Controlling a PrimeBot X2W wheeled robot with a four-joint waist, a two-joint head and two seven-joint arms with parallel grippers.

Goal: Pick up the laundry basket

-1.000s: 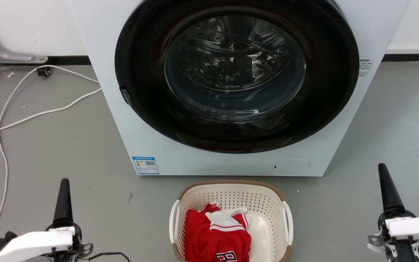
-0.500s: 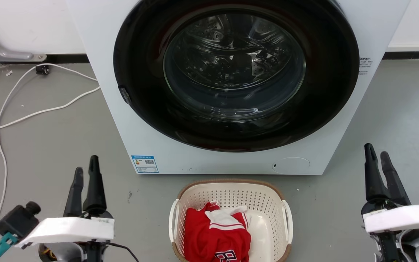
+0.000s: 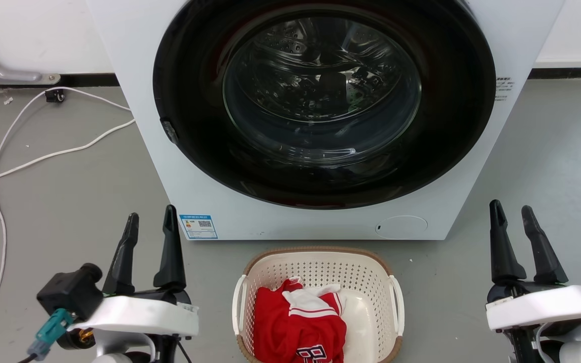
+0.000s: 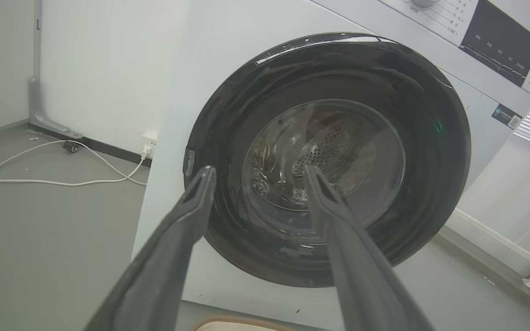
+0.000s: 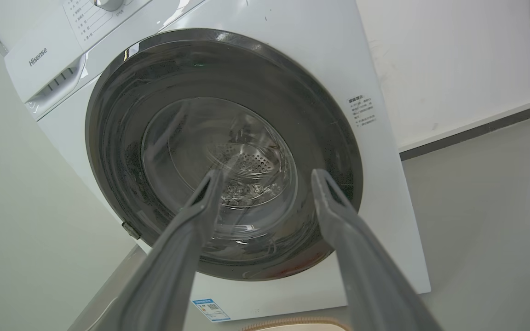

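The laundry basket [image 3: 371, 295], cream-white with perforated walls, a brown rim and white side handles, stands on the grey floor just before the washing machine. A red and white garment [image 3: 298, 322] lies inside it. My left gripper [image 3: 150, 217] is open to the basket's left, fingers pointing up the view, well apart from the handle. My right gripper [image 3: 512, 207] is open to the basket's right, likewise apart. In the left wrist view the open left gripper [image 4: 258, 171] faces the machine door, with the basket rim [image 4: 233, 322] at the bottom edge. The right gripper [image 5: 268, 174] is open too, above the rim [image 5: 292, 324].
A white front-loading washing machine [image 3: 220, 212] with a shut dark round door [image 3: 323, 101] stands close behind the basket. White cables [image 3: 43, 156] trail over the floor at the left, near the wall. Open grey floor lies on both sides of the basket.
Both grippers have stayed open and moved inward toward the basket, the left one most. The head camera has shifted slightly. The basket has not moved.
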